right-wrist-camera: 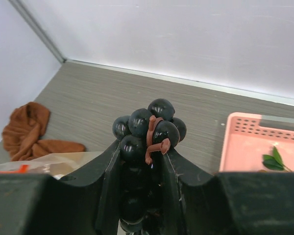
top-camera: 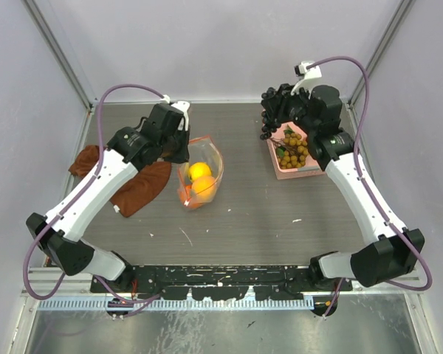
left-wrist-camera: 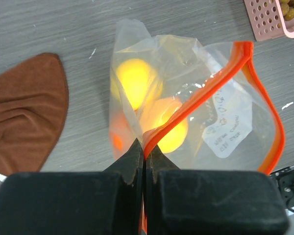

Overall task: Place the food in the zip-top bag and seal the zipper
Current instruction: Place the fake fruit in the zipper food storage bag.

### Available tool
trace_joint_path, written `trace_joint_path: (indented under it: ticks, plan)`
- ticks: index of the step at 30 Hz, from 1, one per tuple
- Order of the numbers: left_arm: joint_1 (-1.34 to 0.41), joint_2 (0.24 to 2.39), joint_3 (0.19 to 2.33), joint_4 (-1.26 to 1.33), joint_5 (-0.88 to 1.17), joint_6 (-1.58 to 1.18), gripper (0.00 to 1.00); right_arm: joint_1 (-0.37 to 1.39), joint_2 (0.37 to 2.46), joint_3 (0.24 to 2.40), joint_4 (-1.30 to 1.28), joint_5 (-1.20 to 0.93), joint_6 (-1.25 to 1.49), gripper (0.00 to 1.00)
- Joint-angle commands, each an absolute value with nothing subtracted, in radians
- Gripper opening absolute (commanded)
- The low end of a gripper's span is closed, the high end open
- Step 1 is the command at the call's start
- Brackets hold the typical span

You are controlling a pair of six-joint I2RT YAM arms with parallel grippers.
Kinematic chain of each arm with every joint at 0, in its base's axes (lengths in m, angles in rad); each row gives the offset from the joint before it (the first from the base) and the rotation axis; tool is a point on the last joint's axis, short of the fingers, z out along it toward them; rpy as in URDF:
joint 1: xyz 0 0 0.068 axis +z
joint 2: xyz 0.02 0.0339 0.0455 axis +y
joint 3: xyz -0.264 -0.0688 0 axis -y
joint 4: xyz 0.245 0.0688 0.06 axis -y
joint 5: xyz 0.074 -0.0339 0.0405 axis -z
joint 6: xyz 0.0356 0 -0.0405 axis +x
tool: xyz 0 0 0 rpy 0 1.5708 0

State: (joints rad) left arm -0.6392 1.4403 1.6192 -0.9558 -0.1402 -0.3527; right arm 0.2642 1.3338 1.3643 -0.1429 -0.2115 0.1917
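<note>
My left fingers (left-wrist-camera: 134, 159) pinch the zipper (left-wrist-camera: 206, 90), holding the zip-top bag (left-wrist-camera: 228, 129) open on the desk (top-camera: 244, 214) with orange and yellow fruit (left-wrist-camera: 169, 127) inside; my right fingers (right-wrist-camera: 110, 171) clamp the dark grapes (right-wrist-camera: 147, 129) near the pink basket (top-camera: 310, 172), berries (top-camera: 293, 150) and sealing yet to come.

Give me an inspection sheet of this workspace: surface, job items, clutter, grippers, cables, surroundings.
Surface: grey wood-grain table, few white specks.
Job's things: zip-top bag mouth open, orange fruits and yellow fruit inside; tan berries in pink basket; dark grapes gripped.
Clutter: brown cloth left of the bag.
Grippers: left gripper shut on the zipper; right gripper shut on the grapes.
Cables: purple cable loops off each arm.
Surroundings: pale walls, metal frame.
</note>
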Motion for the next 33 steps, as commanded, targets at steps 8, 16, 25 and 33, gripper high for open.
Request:
trace_joint_path:
  ticks: [8,16,25,33]
  plan:
    - [-0.635,1.465,1.627,-0.910,-0.100,-0.526,0.00,0.470,1.250,1.336,0.003,-0.193,0.322,0.18]
    - [-0.632,1.475,1.610,-0.891,-0.112,-0.602,0.00,0.613,1.247,1.290,0.121,-0.109,0.421,0.18]
    - [-0.625,1.461,1.554,-0.862,-0.120,-0.677,0.00,0.706,1.268,1.198,0.240,-0.050,0.490,0.18]
    - [-0.620,1.452,1.538,-0.848,-0.112,-0.684,0.00,0.757,1.316,1.144,0.334,-0.053,0.544,0.18]
